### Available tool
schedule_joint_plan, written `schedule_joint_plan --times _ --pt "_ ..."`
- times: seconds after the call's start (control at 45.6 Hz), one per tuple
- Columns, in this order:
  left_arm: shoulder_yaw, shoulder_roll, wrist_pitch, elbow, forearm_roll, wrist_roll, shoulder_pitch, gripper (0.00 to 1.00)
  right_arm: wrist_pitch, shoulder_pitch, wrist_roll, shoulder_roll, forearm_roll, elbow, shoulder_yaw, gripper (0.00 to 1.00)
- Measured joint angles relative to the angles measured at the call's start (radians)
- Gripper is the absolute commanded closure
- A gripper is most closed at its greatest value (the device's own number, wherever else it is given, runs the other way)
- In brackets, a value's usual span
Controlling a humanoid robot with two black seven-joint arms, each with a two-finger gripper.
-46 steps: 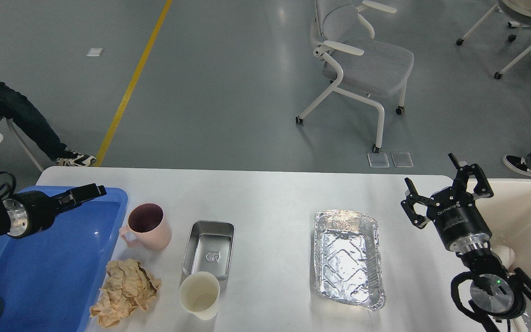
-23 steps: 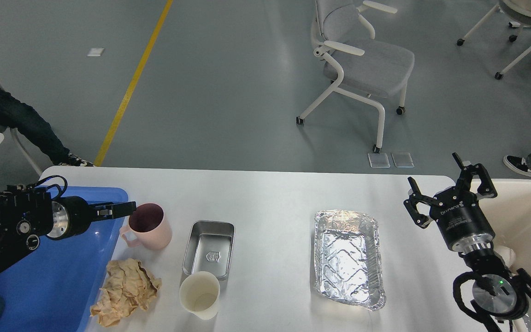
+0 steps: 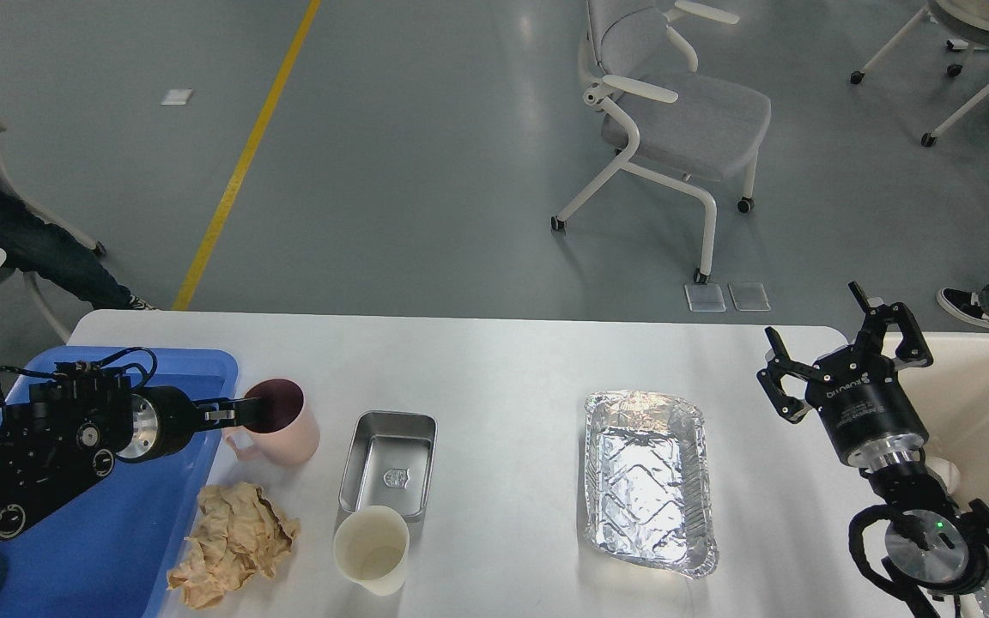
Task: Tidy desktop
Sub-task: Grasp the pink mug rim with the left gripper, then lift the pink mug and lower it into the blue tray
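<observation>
Nearest the robot, a crumpled tan paper wad [image 3: 233,542] lies on the large smooth white rectangular worktop [image 3: 494,369] right at the edge of the blue plastic tray [image 3: 108,515], and a cream paper cup [image 3: 372,549] stands upright just beside the near end of a small rectangular stainless steel tin [image 3: 389,463]. To the right lies a crinkled aluminium foil tray [image 3: 649,481], apart from the rest. Further back on the left, a pink plastic mug [image 3: 276,421] with a dark inside stands upright just beside the blue tray, handle turned toward it. The left tool [image 3: 233,413] reaches in slanting steeply down from over the blue tray, its tip at the mug's near rim; it is seen dark and end-on, so I cannot tell how far its fingers are apart, nor whether one is inside the rim. The right tool [image 3: 846,360] hovers with fingers spread wide and nothing in them, at the right edge of the worktop next to the cream-coloured bin [image 3: 984,403]. The step in hand looks like taking the mug by its rim to move it into the blue tray. To do that well, one finger should go inside the wall and one outside, low enough past the lip to bite firmly, and close before any lift, since a sideways nudge could tip the light mug toward the steel tin. Lift straight up to clear the tray's wall, then carry it across.
</observation>
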Motion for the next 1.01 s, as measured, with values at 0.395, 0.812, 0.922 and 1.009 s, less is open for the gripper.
schedule_joint_plan --times 0.395,0.812,0.922,1.009 --pt "0.046 -0.016 -0.001 0.007 -0.001 -0.006 -0.039 0.96 0.000 -0.001 0.000 -0.001 0.000 0.000 0.003 0.00" --pt "0.072 -0.024 -0.015 0.020 -0.010 -0.028 -0.094 1.00 -0.001 -0.001 0.000 0.005 0.000 0.000 0.003 0.00" --pt "0.064 0.007 -0.065 0.011 -0.021 -0.038 -0.164 1.00 -0.001 -0.001 0.000 0.007 0.000 0.000 0.003 0.00" --pt "0.054 0.070 -0.136 -0.004 -0.022 -0.050 -0.240 1.00 -0.004 0.002 0.000 0.007 0.000 0.000 0.004 0.00"
